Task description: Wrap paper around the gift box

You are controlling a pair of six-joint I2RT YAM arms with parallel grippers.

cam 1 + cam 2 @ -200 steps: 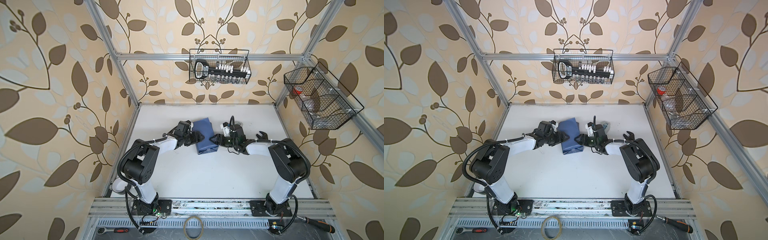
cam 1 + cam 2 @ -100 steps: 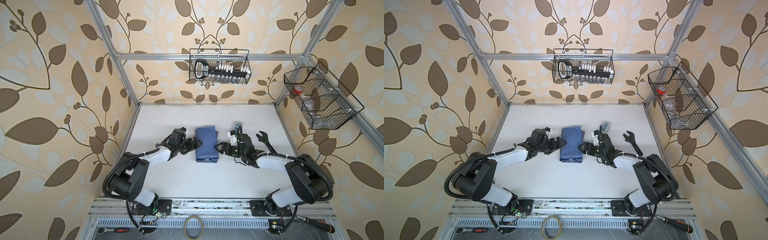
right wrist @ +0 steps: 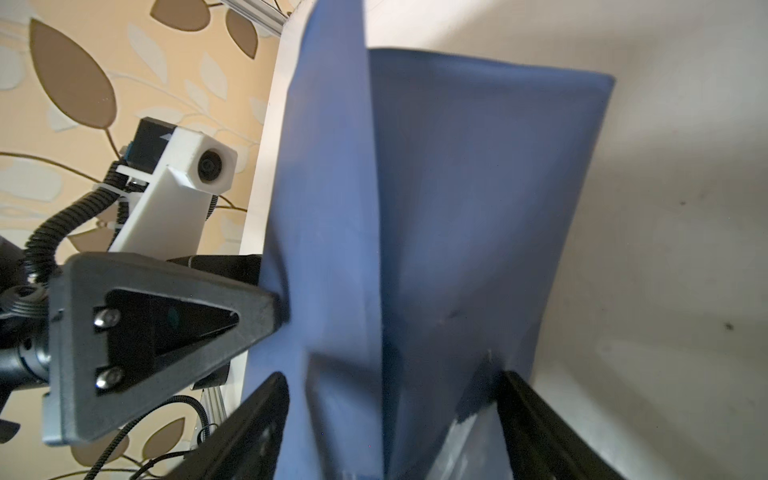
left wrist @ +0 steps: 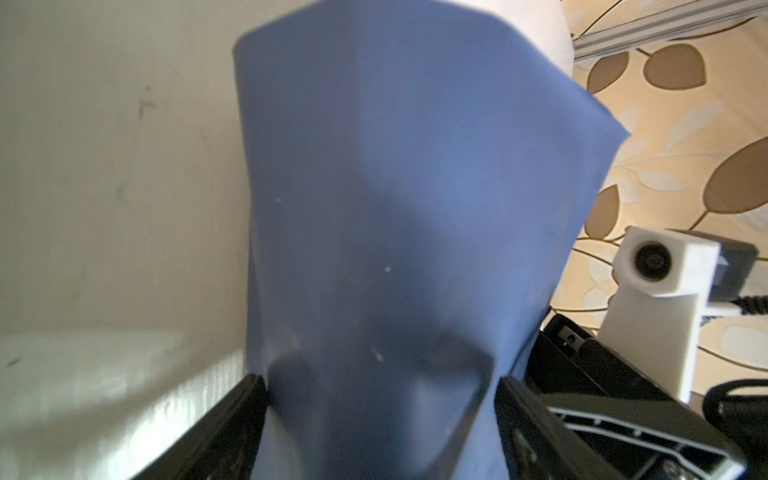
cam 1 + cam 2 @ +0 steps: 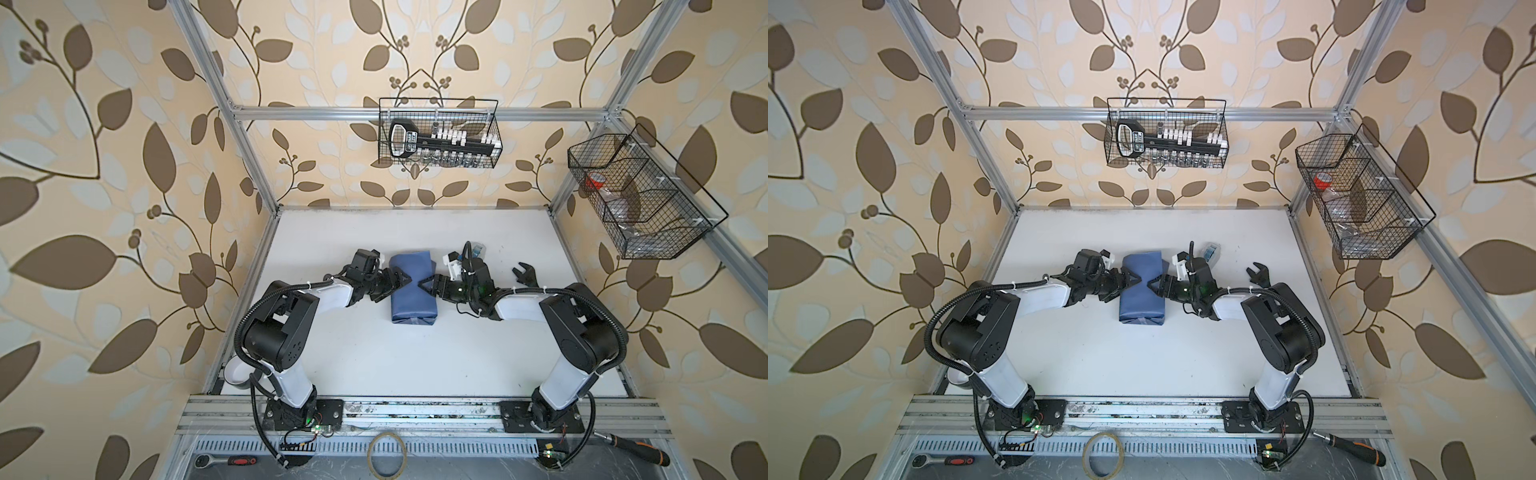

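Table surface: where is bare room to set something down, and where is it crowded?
Free: the table between the wrapped parcel and the front rail, and the far strip by the back wall. Crowded: mid-table, left gripper and right gripper flanking the parcel.

Both arms are showing white link shells between bulky black joint housings, with ribbed black cable conduit looping alongside. The left tool [image 5: 395, 279] and right tool [image 5: 430, 284] are wearing black triangular fingers [image 3: 166, 328] fastened by two silver screws. White camera mounts are sitting on the wrists.
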